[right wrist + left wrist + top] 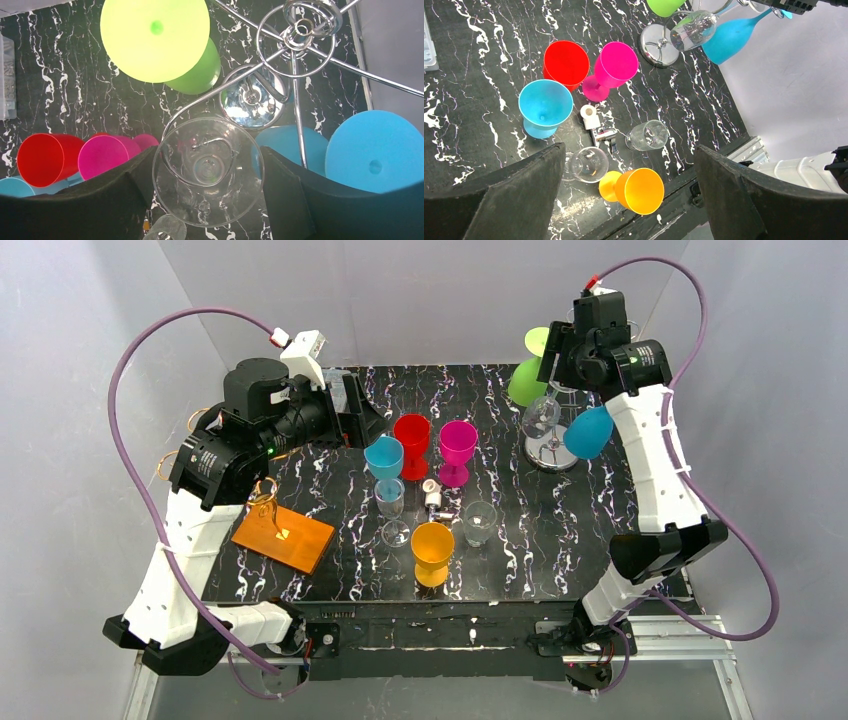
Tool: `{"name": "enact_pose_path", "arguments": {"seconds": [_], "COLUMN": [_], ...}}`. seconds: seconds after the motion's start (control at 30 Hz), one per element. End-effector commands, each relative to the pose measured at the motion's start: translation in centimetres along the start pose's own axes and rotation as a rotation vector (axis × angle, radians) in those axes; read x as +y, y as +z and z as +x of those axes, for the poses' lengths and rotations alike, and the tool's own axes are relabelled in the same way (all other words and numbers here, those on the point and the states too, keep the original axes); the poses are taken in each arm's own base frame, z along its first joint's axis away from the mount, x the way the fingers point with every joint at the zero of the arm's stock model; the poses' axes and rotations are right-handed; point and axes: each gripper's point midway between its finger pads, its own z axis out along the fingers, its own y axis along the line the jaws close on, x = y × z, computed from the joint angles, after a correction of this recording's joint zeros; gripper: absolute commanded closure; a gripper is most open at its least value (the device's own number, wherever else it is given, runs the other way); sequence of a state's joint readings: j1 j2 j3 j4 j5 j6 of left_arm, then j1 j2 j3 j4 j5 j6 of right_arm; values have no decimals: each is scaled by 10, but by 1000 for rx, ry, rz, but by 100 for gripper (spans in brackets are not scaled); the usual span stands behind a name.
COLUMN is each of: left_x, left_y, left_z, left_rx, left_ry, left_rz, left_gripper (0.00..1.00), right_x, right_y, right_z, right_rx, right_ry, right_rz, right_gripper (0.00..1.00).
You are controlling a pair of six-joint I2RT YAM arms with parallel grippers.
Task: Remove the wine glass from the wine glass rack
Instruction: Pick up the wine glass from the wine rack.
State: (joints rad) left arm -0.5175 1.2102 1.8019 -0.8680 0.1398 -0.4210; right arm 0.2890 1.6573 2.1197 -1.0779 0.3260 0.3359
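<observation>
While closed on wine glass (207, 172), right end effector (205, 156) amid green glass (155, 37), blue glass (375, 150)

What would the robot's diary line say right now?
task: not done | right gripper: closed on foot of clear wine glass hanging on rack | left gripper: open, hovering

The black, white-veined tabletop (560, 530) carries a small white-and-metal piece (433, 497) near its middle. Just beyond that piece stand a red goblet (411, 440) and a magenta goblet (457, 448). Left of it are a blue goblet (383, 458) and 1 clear glass (390, 502). Right of it stands another clear glass (480, 522), and nearer the arms an orange goblet (432, 550). Well left lies an orange board (284, 537). Well right and beyond sits the chrome rack base (552, 452).
</observation>
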Motion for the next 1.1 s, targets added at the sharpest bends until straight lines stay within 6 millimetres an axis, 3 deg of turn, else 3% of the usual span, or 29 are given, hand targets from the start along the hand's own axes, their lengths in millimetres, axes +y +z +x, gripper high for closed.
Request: {"name": "enact_pose_path", "arguments": {"seconds": [0.0,0.47,1.07], "left_x": [-3,-3,-3], "left_y": [-1,0,3], "left_z": [-1,0,-2], "left_rx": [-5,-3,-4], "left_ry": [3,3,1], "left_rz": [14,14,14], "left_gripper": [2,2,2], "right_x": [0,14,23], "right_y": [-37,-36,-18], "right_z": [-33,-39,-51], "right_rx": [-133,-136,-153], "right_ry": [33,31,22], "right_rz": [-48,-114,-121], "right_gripper": [55,56,57]}}
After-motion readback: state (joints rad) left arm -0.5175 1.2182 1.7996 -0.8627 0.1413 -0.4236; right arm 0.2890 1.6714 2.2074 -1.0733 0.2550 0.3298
